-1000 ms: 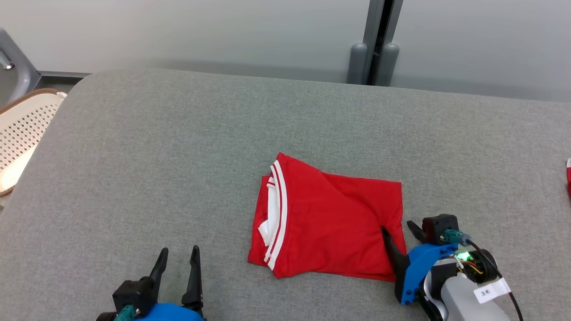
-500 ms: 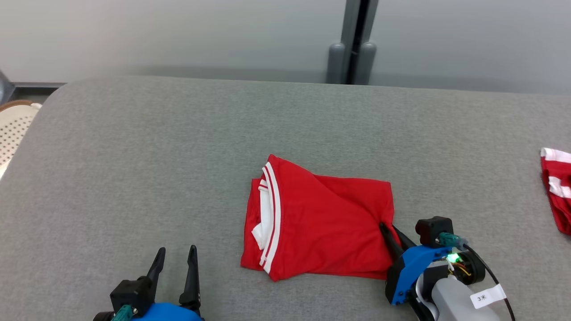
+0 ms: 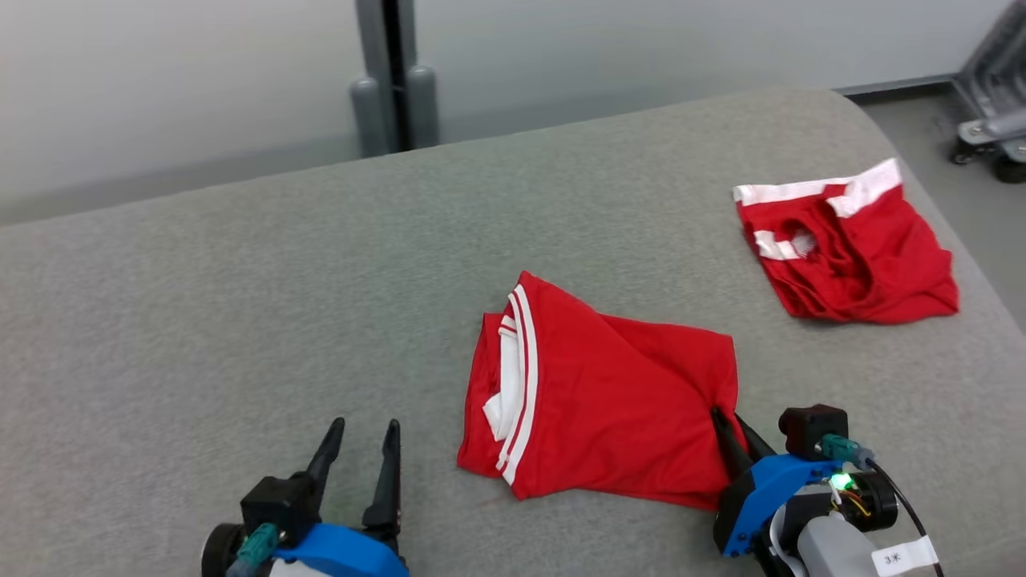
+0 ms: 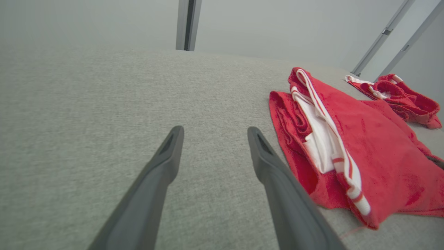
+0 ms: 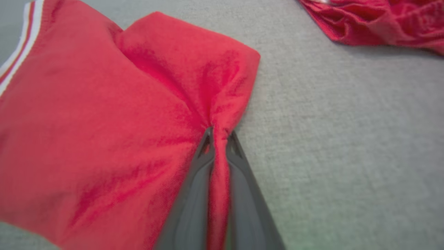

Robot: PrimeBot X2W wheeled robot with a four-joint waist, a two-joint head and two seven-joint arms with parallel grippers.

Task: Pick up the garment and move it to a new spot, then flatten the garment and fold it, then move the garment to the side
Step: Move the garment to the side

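Head view | right claw pinching garment edge | left claw spread | tag: "3", rest unclear

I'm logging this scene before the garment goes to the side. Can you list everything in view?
folded garment: one, red with white trim, middle of the table
second garment: one, red with white bands, crumpled, far right of the table
table: one, grey fabric top, under both garments
post: one, dark grey, at the wall beyond the table
wheeled frame: one, grey metal, on the floor at upper right
left gripper: one, dark fingers, open, over bare table
right gripper: one, dark fingers, shut on the folded garment's right edge
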